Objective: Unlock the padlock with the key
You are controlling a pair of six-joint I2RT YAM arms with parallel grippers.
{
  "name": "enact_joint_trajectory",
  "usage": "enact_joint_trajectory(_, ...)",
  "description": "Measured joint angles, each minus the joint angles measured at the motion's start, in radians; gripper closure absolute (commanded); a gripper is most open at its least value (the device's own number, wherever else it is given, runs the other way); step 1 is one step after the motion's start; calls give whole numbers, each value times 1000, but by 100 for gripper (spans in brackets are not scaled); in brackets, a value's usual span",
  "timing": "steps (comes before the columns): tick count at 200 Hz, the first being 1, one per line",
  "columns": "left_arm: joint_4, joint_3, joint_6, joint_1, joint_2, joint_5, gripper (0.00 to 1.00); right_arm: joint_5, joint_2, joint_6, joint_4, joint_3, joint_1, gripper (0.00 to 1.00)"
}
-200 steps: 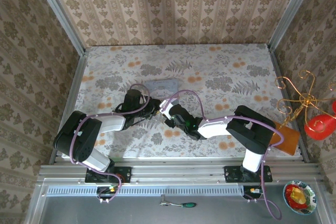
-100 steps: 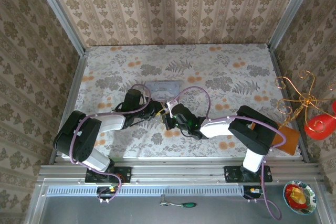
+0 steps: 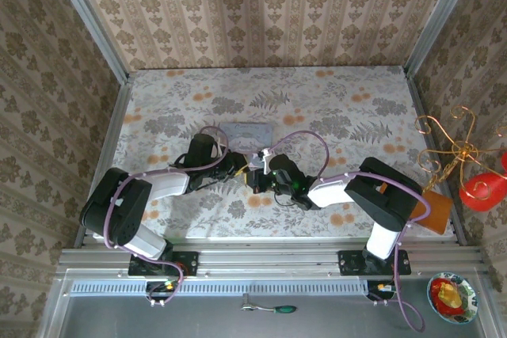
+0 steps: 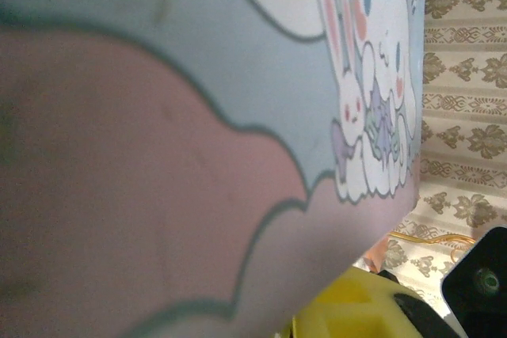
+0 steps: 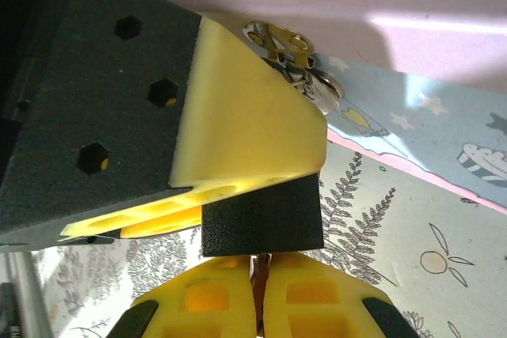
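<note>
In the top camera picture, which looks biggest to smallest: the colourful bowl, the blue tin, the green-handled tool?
1. Colourful bowl.
2. Blue tin, close behind the bowl.
3. Green-handled tool, long but very thin.

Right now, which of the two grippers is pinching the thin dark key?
The right gripper: its two yellow fingers are shut on the key, which points up at the black padlock. The left gripper has the padlock at its tip instead.

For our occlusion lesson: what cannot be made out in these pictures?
Right wrist view: small black square padlock, keyhole facing away; whether thin dark metal key is inserted, unclear.
Top view: padlock and key too small, between left gripper and right gripper.
Left wrist view: blurred light blue cartoon tin blocks the padlock.
</note>
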Motion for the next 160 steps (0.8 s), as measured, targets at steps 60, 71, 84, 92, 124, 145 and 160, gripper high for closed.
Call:
enact_joint_trajectory(60, -2, 1, 14, 2, -4, 0, 71, -25, -3, 40, 14, -4, -5, 99)
enact_joint_trajectory(71, 0, 1, 16, 5, -4, -1, 69, -29, -8, 39, 4, -3, -5, 99)
enact_joint_trajectory(84, 5, 1, 19, 14, -4, -9, 67, -33, -19, 29, -36, -2, -5, 98)
enact_joint_trajectory(92, 6, 0, 19, 20, -4, -9, 65, -32, -27, 15, -77, 5, -5, 97)
enact_joint_trajectory(124, 39, -14, 18, 24, -4, -15, 61, -13, -35, -69, -271, 76, -5, 97)
enact_joint_trajectory(145, 53, -18, 18, 32, -2, -20, 60, 2, -52, -114, -343, 79, -5, 89)
enact_joint_trajectory(160, 55, -18, 19, 32, 0, -20, 59, 13, -60, -137, -370, 80, -6, 83)
